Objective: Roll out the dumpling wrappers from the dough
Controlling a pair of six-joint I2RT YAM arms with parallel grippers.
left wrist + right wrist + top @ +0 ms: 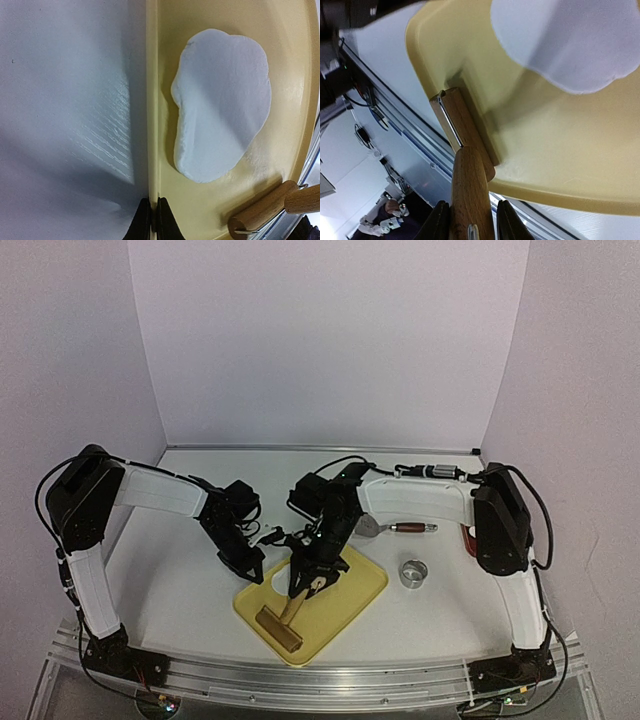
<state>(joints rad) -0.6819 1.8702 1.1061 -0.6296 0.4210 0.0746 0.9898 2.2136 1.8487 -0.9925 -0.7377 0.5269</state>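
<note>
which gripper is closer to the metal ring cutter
Right. The right gripper holds the roller over the yellow tray, with the metal ring cutter to its right; the left gripper clamps the tray's opposite edge, farther.

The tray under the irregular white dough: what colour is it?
Pale yellow; the rectangular tray shows best in the left wrist view.

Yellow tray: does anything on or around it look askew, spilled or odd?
Nothing spilled or damaged. The tray sits turned cornerwise on the table, its rim pinched by the left gripper. The dough is a lopsided patch, not round. The right gripper holds the roller by its handle.
</note>
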